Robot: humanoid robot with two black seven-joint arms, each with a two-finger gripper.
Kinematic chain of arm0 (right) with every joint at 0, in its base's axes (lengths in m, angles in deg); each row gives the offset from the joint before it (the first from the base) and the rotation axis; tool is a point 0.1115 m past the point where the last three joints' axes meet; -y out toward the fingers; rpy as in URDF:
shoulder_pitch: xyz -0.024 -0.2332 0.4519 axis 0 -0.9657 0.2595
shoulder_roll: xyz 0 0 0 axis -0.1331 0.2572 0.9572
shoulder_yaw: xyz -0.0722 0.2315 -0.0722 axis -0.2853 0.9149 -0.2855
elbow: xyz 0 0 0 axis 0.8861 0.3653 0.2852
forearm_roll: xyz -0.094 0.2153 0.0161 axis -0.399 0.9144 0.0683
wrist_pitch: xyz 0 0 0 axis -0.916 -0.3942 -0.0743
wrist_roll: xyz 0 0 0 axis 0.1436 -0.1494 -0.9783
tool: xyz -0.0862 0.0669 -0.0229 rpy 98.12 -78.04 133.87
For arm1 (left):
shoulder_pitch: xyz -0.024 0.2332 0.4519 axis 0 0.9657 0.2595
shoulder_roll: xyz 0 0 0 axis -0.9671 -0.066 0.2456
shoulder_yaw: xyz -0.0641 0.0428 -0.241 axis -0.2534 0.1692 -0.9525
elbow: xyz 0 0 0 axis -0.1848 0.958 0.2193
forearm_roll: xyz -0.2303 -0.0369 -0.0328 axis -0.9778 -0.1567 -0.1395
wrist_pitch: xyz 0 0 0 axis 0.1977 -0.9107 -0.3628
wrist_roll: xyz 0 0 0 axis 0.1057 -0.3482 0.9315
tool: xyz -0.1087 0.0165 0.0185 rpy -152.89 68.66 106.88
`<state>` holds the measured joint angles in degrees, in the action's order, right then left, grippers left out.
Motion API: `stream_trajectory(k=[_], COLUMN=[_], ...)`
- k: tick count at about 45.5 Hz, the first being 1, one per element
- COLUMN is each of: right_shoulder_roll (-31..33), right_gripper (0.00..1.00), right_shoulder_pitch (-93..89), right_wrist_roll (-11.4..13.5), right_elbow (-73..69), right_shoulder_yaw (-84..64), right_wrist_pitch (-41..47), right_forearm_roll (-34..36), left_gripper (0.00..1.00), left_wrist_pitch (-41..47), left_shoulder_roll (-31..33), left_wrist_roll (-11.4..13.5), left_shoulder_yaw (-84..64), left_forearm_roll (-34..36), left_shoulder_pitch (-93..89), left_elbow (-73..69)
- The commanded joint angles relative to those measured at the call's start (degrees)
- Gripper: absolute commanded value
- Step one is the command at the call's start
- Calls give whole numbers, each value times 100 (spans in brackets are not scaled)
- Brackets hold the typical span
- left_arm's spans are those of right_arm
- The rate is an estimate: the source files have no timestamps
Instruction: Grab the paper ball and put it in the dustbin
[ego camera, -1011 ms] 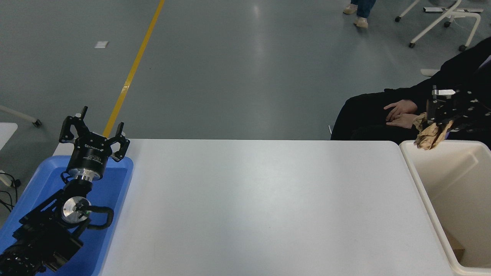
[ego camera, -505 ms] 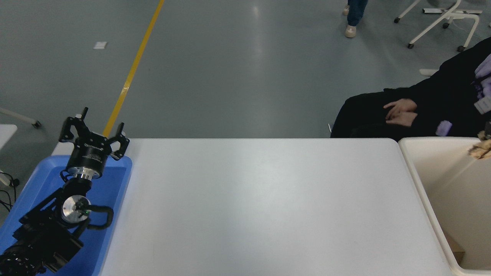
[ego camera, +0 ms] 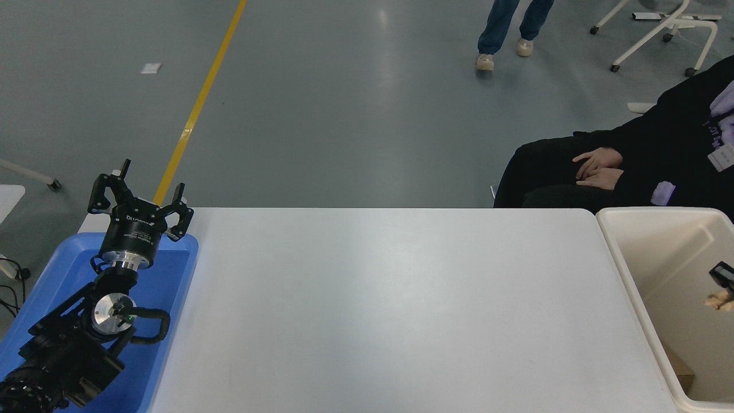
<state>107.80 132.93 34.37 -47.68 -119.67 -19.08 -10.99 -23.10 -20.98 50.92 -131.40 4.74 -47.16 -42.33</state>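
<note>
The cream-white dustbin [ego camera: 629, 274] stands at the table's right end, partly cut off by the picture's edge. Only a small black part of my right gripper [ego camera: 723, 273] shows at the right edge, inside the bin's opening. A tan-brown bit of the paper ball [ego camera: 719, 300] shows just below it, over the bin's inside. The edge of the picture hides the rest, so I cannot see whether the ball is held. My left gripper [ego camera: 140, 198] is open and empty, parked above the blue tray [ego camera: 172, 275] at the lower left.
A seated person in black is behind the bin, hands [ego camera: 596, 169] resting on their lap. A brown scrap [ego camera: 681, 368] lies at the bin's bottom. Another person's legs [ego camera: 504, 28] are on the floor at the back. The white table [ego camera: 390, 310] spans the middle.
My right gripper with the paper ball has moved right and down, from above the bin's far rim into the bin's opening at the picture's edge. A person walks in at the back.
</note>
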Motion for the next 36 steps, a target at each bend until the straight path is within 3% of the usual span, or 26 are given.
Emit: stream_trajectory(k=[1,20,21,24,27,29,36], right_shoulder_roll=[-807,-1001,-1001,-975,-957,-957,-957], right_gripper=[0,0,7,53,77,82,82], right_shoulder_pitch=[-1093,-1111,-1111,-1094,-1085,-1085,-1059], right_wrist_roll=[3,30,30,30,30,21,30], right_elbow=[1781,2064,2064,2072,2064,2046,1993], right_shoulder_yaw=[840,929,929,920,928,929,964], right_wrist_pitch=[-201,-245,-271,-385,-578,-684,-737], right_forearm_roll=[23,14,14,14,22,23,14], left_gripper=[99,99,99,99,99,99,99], left_wrist_pitch=[0,0,0,0,8,0,0], left_shoulder_roll=[1,1,1,1,1,1,1], left_wrist_roll=[0,0,0,0,0,0,0], left_shoulder_yaw=[0,0,0,0,0,0,0], left_forearm_roll=[0,0,0,0,0,0,0], left_shoulder_pitch=[0,0,0,0,0,0,0], left_elbow=[-4,5,-4,-4,5,-4,-4])
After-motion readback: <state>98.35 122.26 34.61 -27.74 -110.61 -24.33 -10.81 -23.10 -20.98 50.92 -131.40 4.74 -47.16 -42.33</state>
